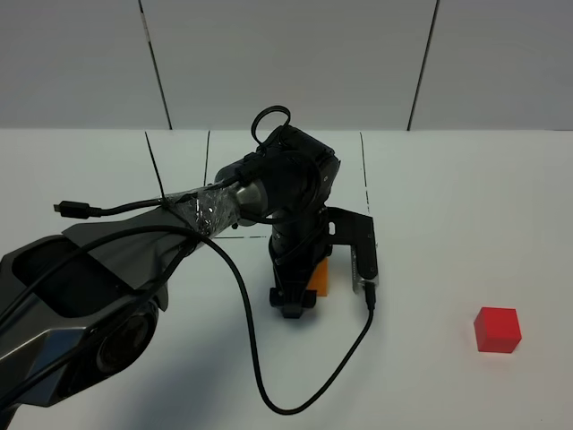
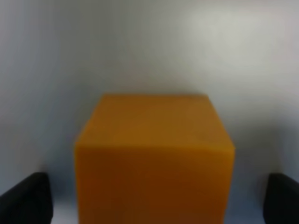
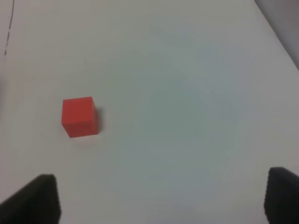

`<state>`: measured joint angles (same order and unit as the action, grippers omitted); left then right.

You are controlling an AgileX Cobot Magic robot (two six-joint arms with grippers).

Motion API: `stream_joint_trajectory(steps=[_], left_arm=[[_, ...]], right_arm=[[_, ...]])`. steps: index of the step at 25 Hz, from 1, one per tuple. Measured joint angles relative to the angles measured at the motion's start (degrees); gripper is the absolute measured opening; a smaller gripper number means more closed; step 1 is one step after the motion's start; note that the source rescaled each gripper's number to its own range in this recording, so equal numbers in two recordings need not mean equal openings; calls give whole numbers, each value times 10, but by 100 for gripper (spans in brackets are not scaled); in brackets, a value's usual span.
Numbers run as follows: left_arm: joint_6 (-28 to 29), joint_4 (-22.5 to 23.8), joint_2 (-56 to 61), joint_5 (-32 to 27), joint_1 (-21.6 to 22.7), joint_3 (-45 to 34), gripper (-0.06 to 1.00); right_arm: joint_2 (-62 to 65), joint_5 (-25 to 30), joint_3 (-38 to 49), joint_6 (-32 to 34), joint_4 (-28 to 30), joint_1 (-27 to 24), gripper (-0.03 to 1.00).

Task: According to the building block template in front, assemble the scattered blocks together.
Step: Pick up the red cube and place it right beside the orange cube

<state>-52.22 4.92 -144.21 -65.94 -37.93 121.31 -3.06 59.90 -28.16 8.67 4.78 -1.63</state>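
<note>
Orange cube point(image 1: 320, 279): we see it on the white counter point(image 1: 466, 224), near the middle, under the left gripper point(image 2: 154, 199).
Left jaws: spread wide, flanking the orange cube with a gap on each side.
Red cube point(image 1: 497, 329): alone on the counter, well apart on the right side.
Right gripper point(image 3: 161, 198): we see its jaws apart, grasping nothing.

white table point(image 1: 466, 197), grey panelled wall point(image 1: 295, 63)

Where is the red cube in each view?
Exterior high: red cube low on the right, alone on the table.
Left wrist: not in it; orange cube instead.
Right wrist: red cube ahead of the right gripper.
Shared landmark: dashed black line, probably the same one.
</note>
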Motion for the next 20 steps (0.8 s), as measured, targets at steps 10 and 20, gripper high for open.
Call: stream_joint_trajectory(steps=[10,20], left_arm=[[94,8,75,-21,-4,0,99],[361,6,178,-23,86,-5,93]], right_arm=[[0,0,0,0,0,0,76],[0,0,0,0,0,0,76]])
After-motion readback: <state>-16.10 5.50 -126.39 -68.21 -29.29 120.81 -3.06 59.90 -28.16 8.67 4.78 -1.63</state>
